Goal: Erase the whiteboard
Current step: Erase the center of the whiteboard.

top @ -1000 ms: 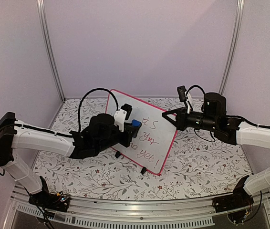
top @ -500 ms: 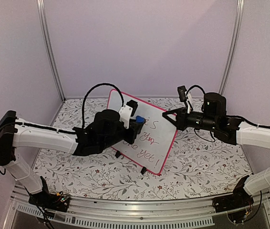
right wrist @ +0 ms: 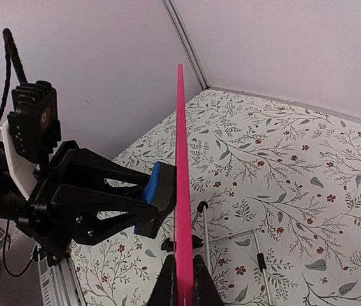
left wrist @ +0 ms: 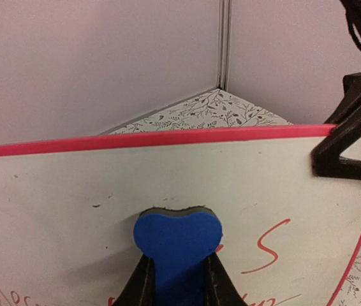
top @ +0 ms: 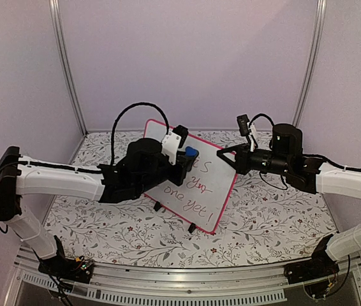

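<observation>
The whiteboard (top: 213, 191) stands tilted on its two black feet, pink-framed, with red handwriting on its lower right half. My left gripper (top: 185, 157) is shut on a blue eraser (top: 191, 152), which presses flat against the board's upper middle. In the left wrist view the eraser (left wrist: 177, 237) sits between my fingers (left wrist: 143, 280), just left of a red "S" on the whiteboard (left wrist: 66, 191). My right gripper (top: 226, 157) is shut on the board's upper right edge. In the right wrist view that gripper (right wrist: 184, 271) clamps the pink edge of the whiteboard (right wrist: 180, 146), with the eraser (right wrist: 161, 186) touching the left face.
The board's wire stand (right wrist: 231, 234) props it from behind on the floral tabletop (top: 270, 217). Lilac walls with metal corner posts (top: 69, 70) close in the back and sides. A metal rail (top: 187, 284) runs along the near edge.
My left gripper has carried the eraser up and to the right across the board. The right gripper and the board have stayed put.
</observation>
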